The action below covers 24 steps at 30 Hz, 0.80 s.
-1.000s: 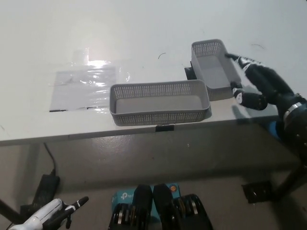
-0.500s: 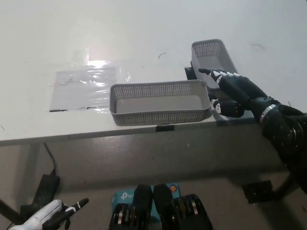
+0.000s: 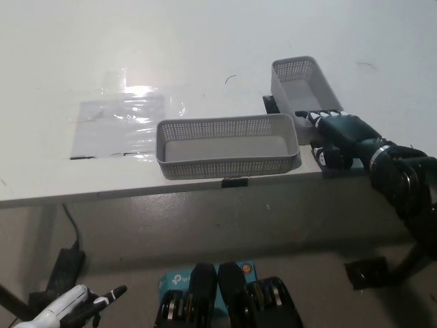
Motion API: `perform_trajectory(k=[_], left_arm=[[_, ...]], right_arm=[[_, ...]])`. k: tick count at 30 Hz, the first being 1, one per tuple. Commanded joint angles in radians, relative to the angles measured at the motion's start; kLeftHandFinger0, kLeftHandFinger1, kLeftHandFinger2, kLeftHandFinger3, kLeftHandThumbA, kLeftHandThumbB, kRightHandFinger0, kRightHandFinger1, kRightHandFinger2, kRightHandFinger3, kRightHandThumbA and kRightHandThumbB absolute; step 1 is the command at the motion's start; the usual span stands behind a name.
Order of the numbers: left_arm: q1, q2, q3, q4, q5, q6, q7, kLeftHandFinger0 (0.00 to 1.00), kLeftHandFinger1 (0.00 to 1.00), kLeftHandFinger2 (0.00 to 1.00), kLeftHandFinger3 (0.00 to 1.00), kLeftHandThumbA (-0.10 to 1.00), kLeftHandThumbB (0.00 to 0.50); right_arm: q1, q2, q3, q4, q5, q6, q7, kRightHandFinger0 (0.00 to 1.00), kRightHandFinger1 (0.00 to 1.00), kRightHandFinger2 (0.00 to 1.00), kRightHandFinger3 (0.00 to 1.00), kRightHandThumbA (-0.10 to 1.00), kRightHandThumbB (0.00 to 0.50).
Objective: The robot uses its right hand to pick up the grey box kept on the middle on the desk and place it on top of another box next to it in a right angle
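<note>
Head view: a white desk fills the upper part of the picture, its front edge running across the middle. Two grey perforated boxes sit near that front edge, towards the right. The wide box lies lengthwise along the edge, open side up, with nothing visible inside. The narrow box stands just behind and to the right of it, running away from the edge, so the two form a rough right angle; its near end meets the wide box's right rear corner, and whether they touch cannot be told.

The black right hand comes in from the right and is at the near end of the narrow box, fingers over the box's front rim. Whether it actually grips the box cannot be told.

A sheet of clear plastic lies flat on the desk to the left of the wide box.

The white left hand rests low at the bottom left corner, below the desk, fingers loosely apart and holding nothing.
</note>
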Motion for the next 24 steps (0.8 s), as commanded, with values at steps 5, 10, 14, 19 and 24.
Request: perform_trajectory(k=[5,10,14,19,24], left_arm=[[-0.016,0.019,0.025,-0.035,-0.005,-0.006,-0.014,0.0,0.0,0.0,0.11,0.95,0.215],[-0.017,0.016,0.027,-0.035,-0.01,-0.017,-0.016,0.0,0.0,0.0,0.12,0.93,0.215],[-0.019,0.015,0.023,-0.03,-0.005,-0.025,-0.015,0.0,0.0,0.0,0.13,0.95,0.236],[-0.021,0.016,0.019,-0.025,-0.004,-0.033,-0.018,0.0,0.0,0.01,0.12,0.96,0.237],[-0.027,0.013,0.021,-0.036,-0.005,-0.001,-0.024,0.01,0.0,0.02,0.14,0.95,0.242]], right_arm=[[-0.047,-0.018,0.006,0.034,-0.051,-0.04,-0.026,1.0,1.0,1.0,1.0,0.11,0.271],[-0.056,0.014,0.033,0.051,-0.072,-0.052,-0.019,1.0,1.0,1.0,1.0,0.08,0.261],[-0.069,0.029,0.051,0.055,-0.106,-0.029,-0.018,0.93,1.0,1.0,1.0,0.08,0.217],[-0.099,0.034,0.135,0.053,-0.234,-0.019,-0.036,0.0,0.01,0.24,0.9,-0.08,0.246],[-0.151,0.012,0.27,0.048,-0.394,-0.024,0.005,0.0,0.01,0.19,0.6,0.06,0.008]])
